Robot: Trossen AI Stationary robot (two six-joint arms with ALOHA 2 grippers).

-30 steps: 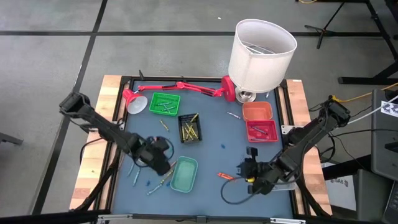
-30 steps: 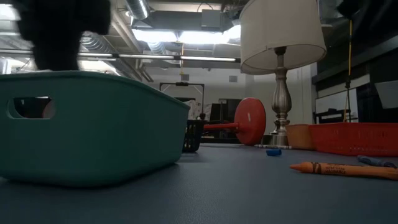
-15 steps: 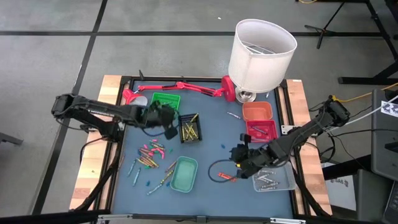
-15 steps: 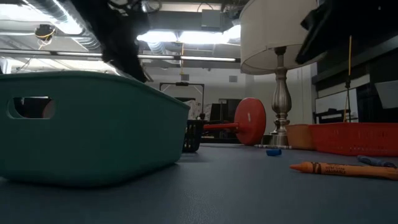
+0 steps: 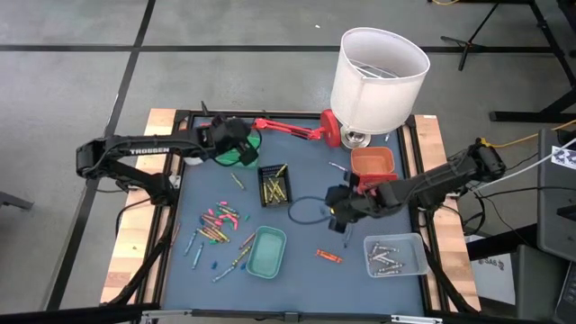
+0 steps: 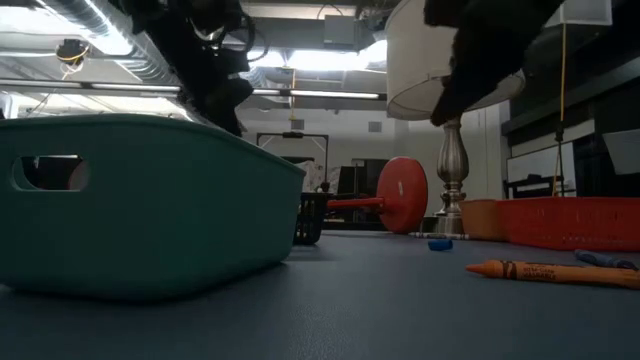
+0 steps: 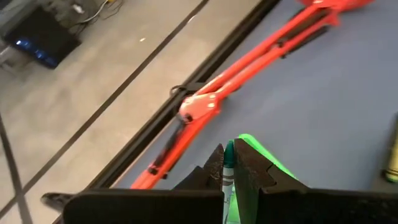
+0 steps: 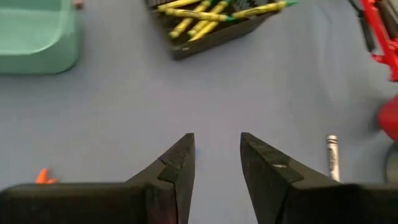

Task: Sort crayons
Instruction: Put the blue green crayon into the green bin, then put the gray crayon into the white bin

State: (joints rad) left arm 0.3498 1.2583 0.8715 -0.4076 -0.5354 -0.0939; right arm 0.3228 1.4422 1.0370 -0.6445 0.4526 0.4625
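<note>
Green crayon (image 7: 227, 168) sits pinched in the left pincer (image 5: 236, 141) above the green tray (image 5: 245, 156). Released off-centre, it could miss and roll across the surface (image 5: 306, 175). The right pincer (image 8: 216, 163) hangs spread, empty.

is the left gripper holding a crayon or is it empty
Holding one. The left gripper is shut on a green crayon, pinched between its fingertips in the left wrist view, over the green tray.
</note>
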